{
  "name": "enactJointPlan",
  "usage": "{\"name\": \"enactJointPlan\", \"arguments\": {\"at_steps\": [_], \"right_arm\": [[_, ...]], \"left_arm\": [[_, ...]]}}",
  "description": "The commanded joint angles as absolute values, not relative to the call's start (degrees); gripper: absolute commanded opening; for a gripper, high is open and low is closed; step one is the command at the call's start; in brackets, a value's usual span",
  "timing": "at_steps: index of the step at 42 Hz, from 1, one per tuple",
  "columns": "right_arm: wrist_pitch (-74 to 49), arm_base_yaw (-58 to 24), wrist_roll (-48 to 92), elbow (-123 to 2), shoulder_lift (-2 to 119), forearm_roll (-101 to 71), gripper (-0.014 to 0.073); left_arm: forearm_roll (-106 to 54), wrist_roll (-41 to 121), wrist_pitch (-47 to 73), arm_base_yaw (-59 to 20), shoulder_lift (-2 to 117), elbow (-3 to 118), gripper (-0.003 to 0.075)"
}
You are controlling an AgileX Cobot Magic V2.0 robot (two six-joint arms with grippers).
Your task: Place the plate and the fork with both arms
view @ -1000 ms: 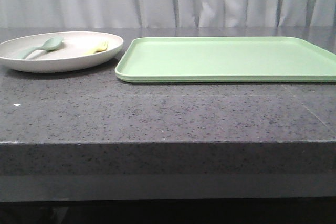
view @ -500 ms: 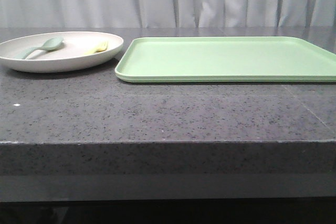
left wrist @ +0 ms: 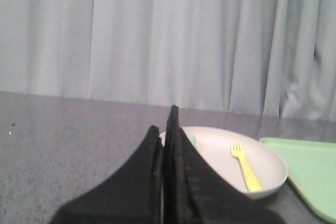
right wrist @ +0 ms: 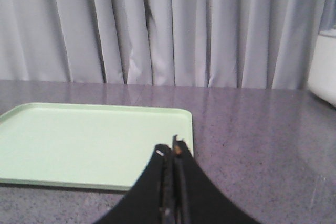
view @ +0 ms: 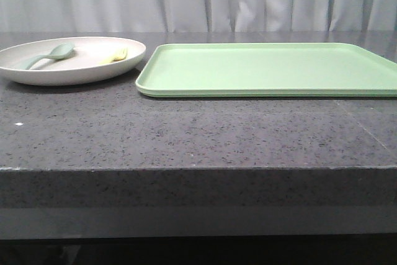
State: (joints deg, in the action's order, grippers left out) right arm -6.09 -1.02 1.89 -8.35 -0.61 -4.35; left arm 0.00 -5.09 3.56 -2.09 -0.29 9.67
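Note:
The off-white plate rests at the table's far left, with the pale-yellow fork lying on its right side. The left wrist view shows the same plate and fork just beyond my left gripper, which is shut and holds nothing. My right gripper is shut too and empty, at the near right corner of the light-green tray. Neither gripper appears in the front view.
A teal-green spoon lies on the plate's left side. The rectangular light-green tray fills the table's middle and right, right next to the plate. A white object stands at the far right edge. Grey curtains hang behind.

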Motion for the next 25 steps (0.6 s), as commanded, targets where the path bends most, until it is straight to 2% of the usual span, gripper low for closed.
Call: {"name": "enactJointPlan", "arguments": {"at_steps": [1, 15, 25], "right_arm": [[-7.45, -0.82, 2.31, -15.61, 0.32, -3.84, -0.0068], [-20.51, -0.82, 2.31, -32.72, 14.91, -3.84, -0.0068], [-22.56, -0.82, 2.31, -36.48, 25.41, -3.84, -0.0068]], "left_arm": [[-0.43, -5.58, 3.29, -2.14, 0.97, 16.74, -0.0018], [0.0, -5.58, 23.43, -2.14, 15.51, 36.75, -0.0018], [0.0, -5.58, 25.65, -2.14, 23.97, 39.56, -0.0018]]}}
